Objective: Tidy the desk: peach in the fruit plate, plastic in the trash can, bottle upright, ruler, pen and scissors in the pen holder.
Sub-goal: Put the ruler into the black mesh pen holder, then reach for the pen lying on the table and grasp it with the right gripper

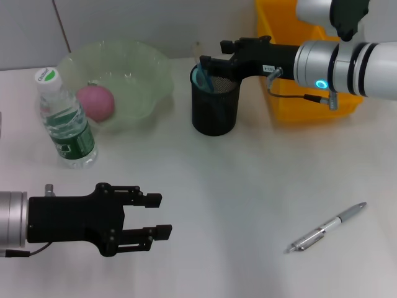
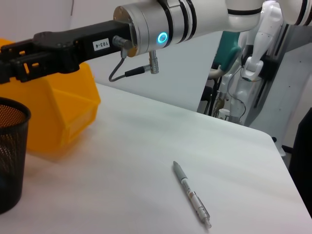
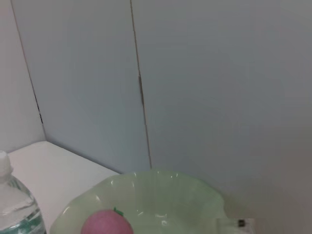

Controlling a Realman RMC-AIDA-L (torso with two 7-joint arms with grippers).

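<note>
Right now our right claw (image 1: 214,62) hovers over the mouth of the black mesh pen holder (image 1: 215,108), and its fingers are partly spread, not closed on anything. A teal-handled item and a pale, thin ruler-like piece (image 1: 198,54) already stand inside. Our left claw (image 1: 158,217) hovers near the front of the counter (image 1: 248,186) with its fingers apart, holding nothing.

The peach (image 1: 96,102) already lies in the green fruit plate (image 1: 142,68), and the bottle (image 1: 65,121) stands upright just beside that plate. The pen (image 1: 327,228) lies loose on the counter, well apart from the holder and toward the right front.

We judge the main risk to be at the holder: it is light, and if the right claw pulls away sideways while catching the rim or the standing items, it could tip. A straight lift should avoid that. The yellow bin (image 1: 291,99) sits just beside the holder, so room on that side is tight.

The pen lies near the counter's front right edge; a sloppy grasp could roll it off. Open counter surrounds it, giving a clear approach from above.
</note>
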